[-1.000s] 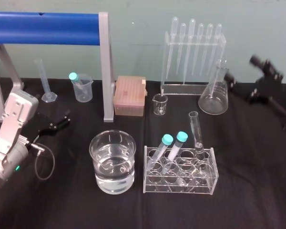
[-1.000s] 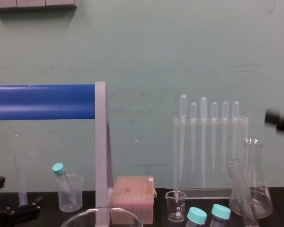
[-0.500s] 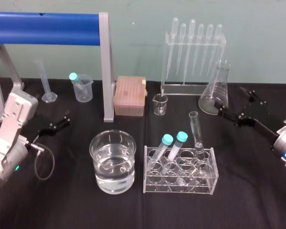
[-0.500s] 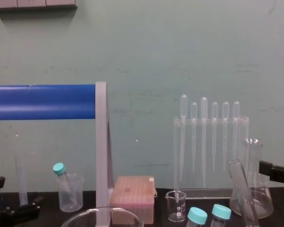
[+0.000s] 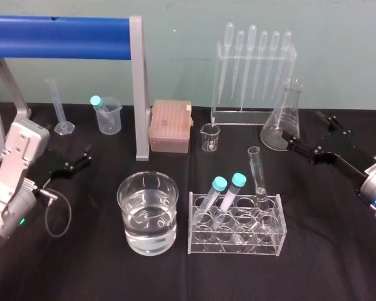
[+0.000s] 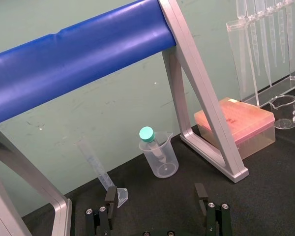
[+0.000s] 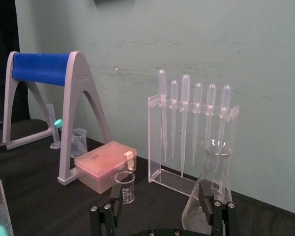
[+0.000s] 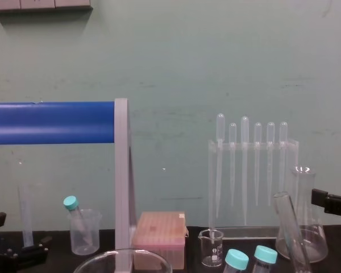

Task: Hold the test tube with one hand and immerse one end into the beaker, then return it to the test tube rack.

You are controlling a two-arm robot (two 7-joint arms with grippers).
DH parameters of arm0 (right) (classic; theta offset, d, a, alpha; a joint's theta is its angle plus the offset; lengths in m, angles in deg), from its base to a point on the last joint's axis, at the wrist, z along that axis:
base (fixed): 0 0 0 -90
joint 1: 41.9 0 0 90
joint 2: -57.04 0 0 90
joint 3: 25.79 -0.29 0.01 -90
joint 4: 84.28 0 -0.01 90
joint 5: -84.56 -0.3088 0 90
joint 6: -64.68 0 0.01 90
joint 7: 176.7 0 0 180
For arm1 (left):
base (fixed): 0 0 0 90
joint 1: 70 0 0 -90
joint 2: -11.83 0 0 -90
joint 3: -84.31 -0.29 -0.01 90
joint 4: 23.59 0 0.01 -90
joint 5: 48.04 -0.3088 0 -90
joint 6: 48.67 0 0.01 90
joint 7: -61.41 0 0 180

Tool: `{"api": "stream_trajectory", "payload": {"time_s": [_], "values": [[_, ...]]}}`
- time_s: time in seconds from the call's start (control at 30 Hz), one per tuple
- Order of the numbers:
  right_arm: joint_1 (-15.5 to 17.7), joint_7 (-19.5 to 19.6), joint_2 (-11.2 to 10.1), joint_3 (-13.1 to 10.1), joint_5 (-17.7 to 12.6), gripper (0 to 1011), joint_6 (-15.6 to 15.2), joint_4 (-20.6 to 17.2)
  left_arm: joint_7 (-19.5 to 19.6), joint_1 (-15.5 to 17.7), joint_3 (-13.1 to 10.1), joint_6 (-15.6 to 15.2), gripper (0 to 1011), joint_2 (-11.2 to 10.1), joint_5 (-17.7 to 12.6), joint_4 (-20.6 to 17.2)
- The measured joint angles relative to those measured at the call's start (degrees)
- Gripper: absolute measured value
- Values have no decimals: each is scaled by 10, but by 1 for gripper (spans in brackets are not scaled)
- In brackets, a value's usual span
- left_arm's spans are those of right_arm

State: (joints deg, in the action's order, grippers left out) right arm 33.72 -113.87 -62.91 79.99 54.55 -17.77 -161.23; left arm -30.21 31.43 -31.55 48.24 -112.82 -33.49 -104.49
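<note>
- Two grippers, both empty: the left gripper (image 5: 81, 158) rests low on the cloth (image 5: 88, 263), fingers (image 6: 110, 199) apart, likely parked, since the work lies well to its right.
- The beaker (image 5: 121, 207), holding water, stands right of it, just beside the rack (image 5: 238, 244), probably to keep the dip short.
- The test tube (image 5: 258, 170) leans in the rack, left of the right gripper (image 5: 302, 128) and apart from it. That gripper's fingers are spread, seemingly for a grasp.
- The right wrist view shows that gap plainly, while the chest view shows the tube's tilt side-on.
</note>
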Motion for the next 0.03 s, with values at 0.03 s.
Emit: {"api": "stream_trajectory", "payload": {"time_s": [0.03], "values": [[0, 0, 0, 0, 0, 1000, 0, 0, 0, 0, 0, 0, 1000, 0, 0, 0]]}}
